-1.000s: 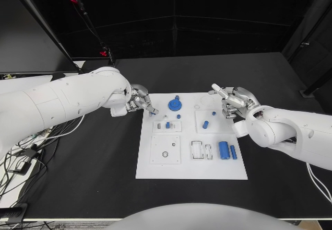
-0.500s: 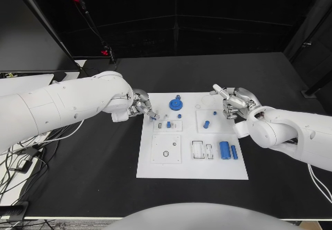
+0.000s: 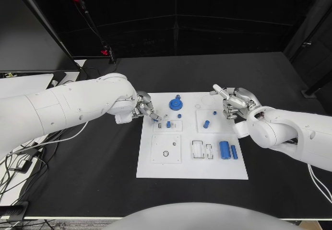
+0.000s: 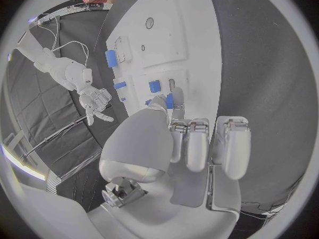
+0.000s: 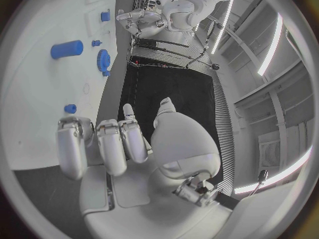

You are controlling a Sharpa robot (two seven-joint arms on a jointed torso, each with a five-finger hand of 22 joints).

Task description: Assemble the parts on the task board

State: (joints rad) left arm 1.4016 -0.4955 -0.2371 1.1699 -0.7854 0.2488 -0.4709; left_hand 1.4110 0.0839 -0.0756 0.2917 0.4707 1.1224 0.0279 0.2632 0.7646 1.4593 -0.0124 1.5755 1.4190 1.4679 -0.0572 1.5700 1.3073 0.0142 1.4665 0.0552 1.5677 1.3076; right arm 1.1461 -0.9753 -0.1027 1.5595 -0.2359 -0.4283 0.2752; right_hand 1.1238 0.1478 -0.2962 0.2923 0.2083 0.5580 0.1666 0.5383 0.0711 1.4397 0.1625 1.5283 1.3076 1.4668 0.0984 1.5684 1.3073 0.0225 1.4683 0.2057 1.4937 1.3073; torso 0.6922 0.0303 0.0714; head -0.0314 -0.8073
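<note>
I am holding my left hand (image 3: 143, 107) at the far-left corner of the task board (image 3: 192, 167), pinching a small blue part (image 4: 170, 100) in my fingertips. Between my left hand and my right hand (image 3: 234, 102), which is hovering loosely curled and empty over the board's far right edge, a blue gear (image 3: 175, 103) is sitting.

Left hand (image 4: 179, 143) pinches a blue part (image 4: 170, 100) above the task board (image 4: 193, 48).

White task board (image 3: 192, 165) with blue parts (image 3: 224, 149) on a black table (image 3: 90, 172); silver hands, white arms.
</note>
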